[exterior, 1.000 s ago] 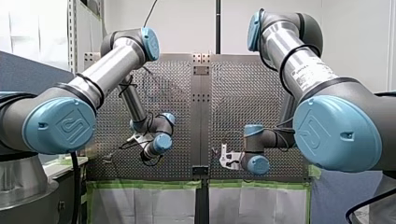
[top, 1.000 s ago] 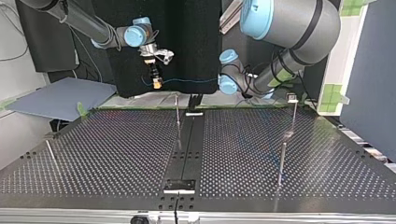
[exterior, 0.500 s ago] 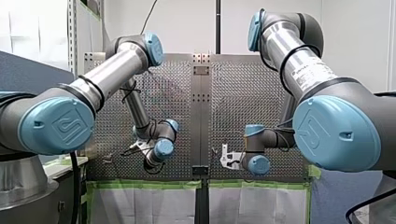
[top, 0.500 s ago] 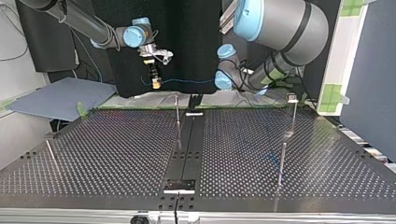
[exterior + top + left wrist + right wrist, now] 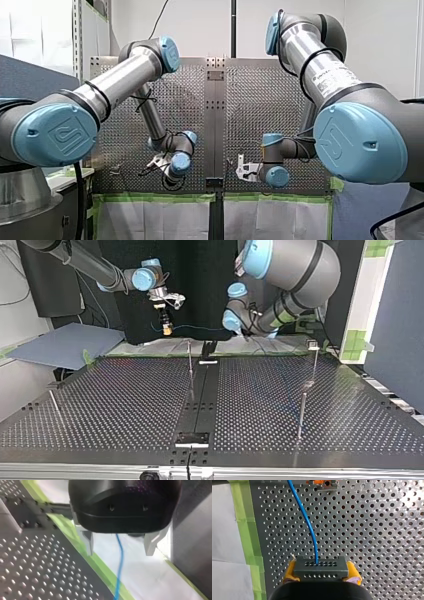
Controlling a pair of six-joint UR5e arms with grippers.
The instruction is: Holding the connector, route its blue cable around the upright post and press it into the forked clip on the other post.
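Grey perforated metal desk (image 5: pixel 125 405) filled the lower two thirds of the top view. My right arm (image 5: pixel 95 267) entered at the upper left of that frame and my left arm (image 5: pixel 295 265) at the upper right.

Right claw (image 5: pixel 167 328) hung above the desk's far edge, left of centre. In the right wrist view its yellow pads (image 5: pixel 290 571) were clamped on the two ends of the dark grey rectangular connector (image 5: pixel 320 567).

Left claw (image 5: pixel 119 551): metal fingers spread apart, gripping nothing.

Thin upright metal post (image 5: pixel 190 362) stood at the centre of the top view, near the far edge. A second thin post with a small head (image 5: pixel 315 357) stood toward the right of that frame, well apart from the first.

Thin blue cable (image 5: pixel 308 522) left the connector's face and ran ahead of the right claw over the desk's holes. In the top view it stretched rightward from the connector, higher in the frame than the central post's tip. In the left wrist view it passed between the spread fingers, touching neither.
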